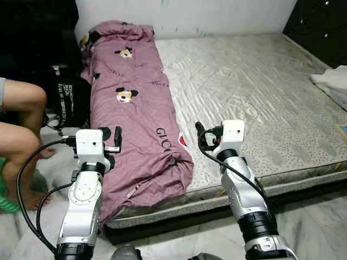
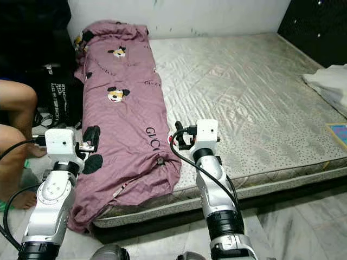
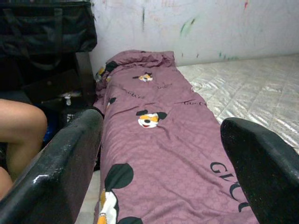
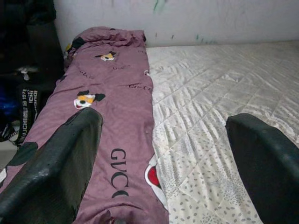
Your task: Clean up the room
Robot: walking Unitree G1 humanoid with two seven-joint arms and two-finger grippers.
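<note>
A mauve quilt (image 1: pixel 130 108) with cartoon mouse prints and "GUCCI" lettering lies folded in a long strip along the left side of a bare grey mattress (image 1: pixel 260 92). Its near end hangs over the mattress's front edge. My left gripper (image 1: pixel 111 136) is open, hovering just over the quilt's left border near the front; in the left wrist view the quilt (image 3: pixel 163 140) stretches away between the two black fingers (image 3: pixel 56 168). My right gripper (image 1: pixel 203 138) is open too, above the mattress just right of the quilt's near corner, with nothing between its fingers (image 4: pixel 51 163).
A person's bare legs (image 1: pixel 21 124) are at the left beside the bed, with a black bag (image 1: pixel 68 100) behind them. White folded cloth (image 1: pixel 333 81) lies on the mattress's right side. A dark panel (image 1: pixel 320 27) stands at the far right. Pale tiled floor (image 1: pixel 314 216) runs along the bed's front.
</note>
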